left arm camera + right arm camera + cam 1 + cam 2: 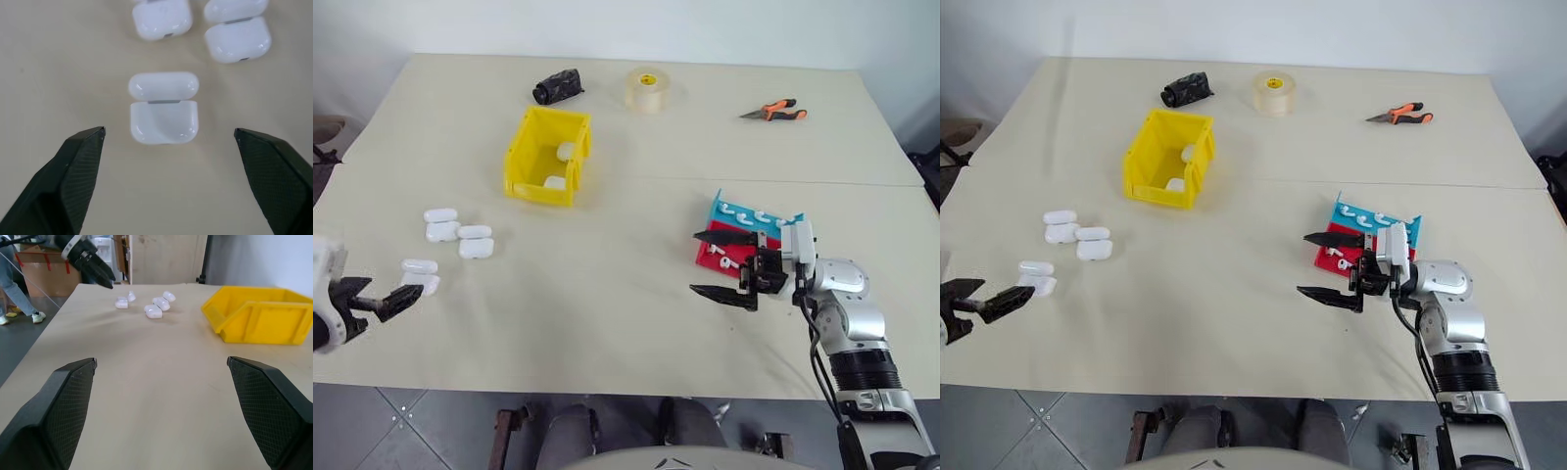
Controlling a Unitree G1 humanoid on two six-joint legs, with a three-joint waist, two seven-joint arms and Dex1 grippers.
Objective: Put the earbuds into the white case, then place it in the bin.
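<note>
Wide open and empty, the left end effector (168, 142) hovered just short of the nearest white case (164, 108), lid open, hinge crosswise to its fingers. Farther off, the right end effector (732, 266) gaped empty beside the earbuds (736, 210); beyond lay the bin (523, 157).

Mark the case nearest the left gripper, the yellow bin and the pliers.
white case (164, 121): left wrist view, open body's front.
yellow bin (525, 157): left eye view, left wall.
pliers (781, 111): left eye view, orange handles.
</note>
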